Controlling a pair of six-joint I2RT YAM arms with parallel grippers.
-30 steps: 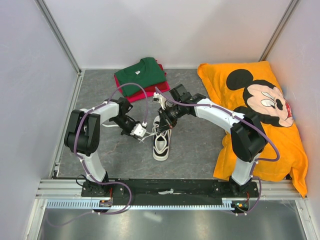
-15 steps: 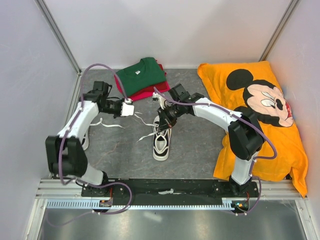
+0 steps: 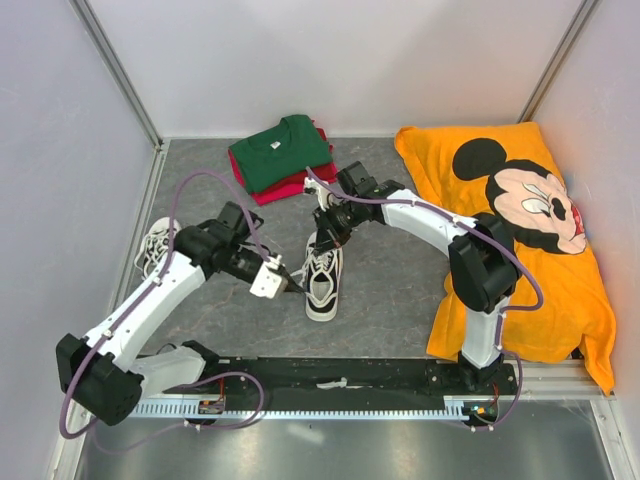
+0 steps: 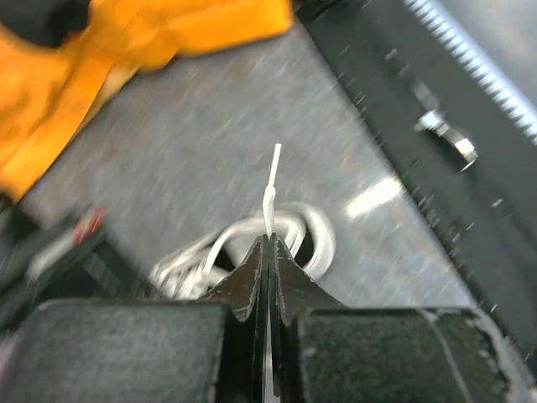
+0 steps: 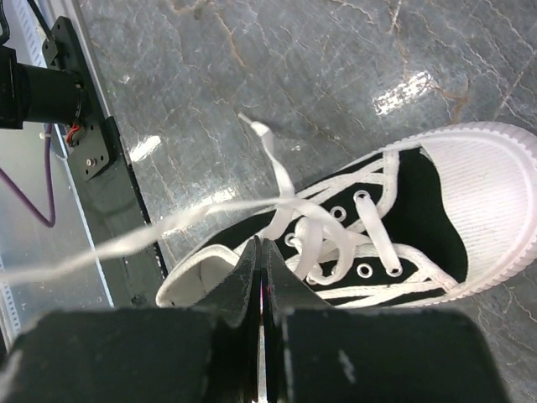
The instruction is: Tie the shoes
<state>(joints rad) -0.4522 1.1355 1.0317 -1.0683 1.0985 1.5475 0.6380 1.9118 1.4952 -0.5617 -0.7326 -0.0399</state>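
Your right tool [image 5: 259, 252] and left tool [image 4: 268, 248] clench lace [image 4: 270, 180]; left holds just the tip, a tug may slip it

The right gripper [image 5: 261, 250] is holding its dark jaws pressed together over the collar of a white sneaker [image 5: 482, 197], which is lying on the grey marbled table [image 5: 336, 59] with its ribbed rubber toe pointing right. White laces are crossing its dark tongue. One lace [image 5: 126, 243] is stretching, blurred, toward the left edge, where a black rail [image 5: 101, 159] is running; whether the jaws are pinching it is unclear
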